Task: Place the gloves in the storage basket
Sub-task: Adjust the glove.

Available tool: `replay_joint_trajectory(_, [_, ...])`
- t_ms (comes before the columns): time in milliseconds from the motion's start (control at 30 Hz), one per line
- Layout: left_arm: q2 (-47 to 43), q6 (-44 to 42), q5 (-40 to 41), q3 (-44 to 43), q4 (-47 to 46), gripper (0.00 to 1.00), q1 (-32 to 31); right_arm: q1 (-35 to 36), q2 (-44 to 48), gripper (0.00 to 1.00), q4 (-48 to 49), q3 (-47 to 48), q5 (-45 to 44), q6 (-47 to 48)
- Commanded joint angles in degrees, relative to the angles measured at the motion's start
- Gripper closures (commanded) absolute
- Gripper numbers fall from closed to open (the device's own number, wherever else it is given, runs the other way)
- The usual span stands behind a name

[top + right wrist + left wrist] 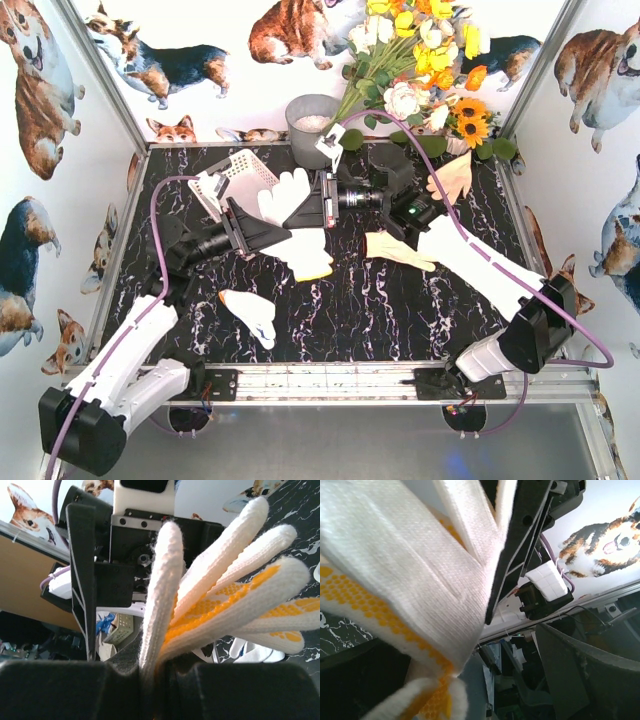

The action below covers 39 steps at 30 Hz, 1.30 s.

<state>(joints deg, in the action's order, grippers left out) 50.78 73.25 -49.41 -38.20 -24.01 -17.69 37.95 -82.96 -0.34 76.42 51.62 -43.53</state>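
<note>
My right gripper [320, 205] [150, 675] is shut on a white knit glove [285, 195] [225, 595] with orange dots on its palm and holds it above the middle of the table. The glove's fingers fan out away from the jaws. My left gripper [280, 232] [470, 675] stands open right at this glove [405, 565], which hangs across its view. More white fabric with a yellowish end [305, 258] shows just below; I cannot tell whether it is the same glove. The storage basket [240, 172], white and perforated, sits at the back left behind the left gripper.
A blue-and-white glove [250, 315] lies near the front, left of centre. A cream glove [395, 250] lies under the right arm, and a beige one [455, 178] at the back right. A grey bucket [308, 125] and artificial flowers [430, 70] stand along the back wall.
</note>
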Motion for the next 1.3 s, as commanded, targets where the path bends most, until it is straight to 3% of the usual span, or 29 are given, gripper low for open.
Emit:
replay_joint_trajectory(0, [-0.6,-1.0,2.0,1.8,-4.5,0.0,-1.5,-0.3,1.7,1.0,6.1,-0.1,-2.0,-3.4])
replay_joint_trajectory(133, [-0.9,-1.2,3.9,3.6,-5.6,0.04,-2.4,-0.3,0.5,1.0,8.0,-0.6,-3.4,-5.1])
replay_joint_trajectory(233, [-0.5,-1.5,5.4,4.5,-5.6,0.27,-2.8,-0.3,-1.0,1.0,8.9,-0.6,-4.9,-5.9])
replay_joint_trajectory(367, [-1.4,-1.7,9.9,6.8,-7.1,0.45,-2.8,-0.3,-3.7,1.0,10.5,-0.5,-6.8,-6.9])
replay_joint_trajectory(467, [-0.5,-1.0,11.1,8.1,-9.7,0.66,-2.8,-0.3,-5.7,1.0,12.3,-0.3,-7.9,-7.6])
replay_joint_trajectory(667, [0.8,-1.4,10.9,9.0,-9.7,0.71,-2.5,-1.2,-10.2,1.0,10.8,0.5,-10.7,-7.2])
replay_joint_trajectory(900, [1.8,-3.2,14.1,8.5,-3.5,0.99,-1.3,-2.6,-14.2,1.0,13.9,0.0,-10.5,-10.2])
replay_joint_trajectory(1067, [0.9,-6.5,14.7,7.2,3.8,1.0,0.9,-3.7,-13.6,1.0,13.0,0.7,-9.5,-10.6])
replay_joint_trajectory(1133, [1.3,-6.7,13.9,6.7,4.1,1.0,1.8,-3.7,-13.1,0.95,10.4,1.6,-9.5,-9.0])
replay_joint_trajectory(1267, [2.6,-5.3,12.5,5.4,2.6,1.0,2.4,-3.7,-12.6,0.76,9.5,1.0,-7.3,-7.8])
